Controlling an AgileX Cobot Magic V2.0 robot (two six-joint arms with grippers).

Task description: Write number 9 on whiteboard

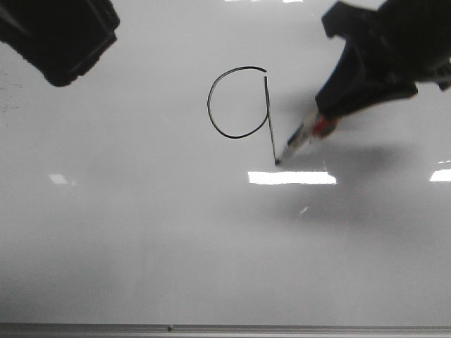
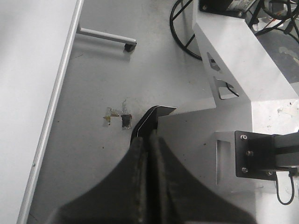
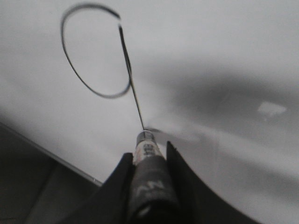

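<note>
Right claw (image 3: 149, 161) pinched marker (image 1: 301, 143); tip touched whiteboard (image 1: 141, 246) at foot of number 9 (image 1: 239, 105), just beyond fingers. Figure: thin black line, round open loop, long straight tail. Board glossy, pale grey, bright rectangular reflections near tip. Left claw (image 2: 148, 144) pressed together, well apart, over grey speckled floor (image 2: 117, 65) beside white metal base (image 2: 243, 65).
</note>
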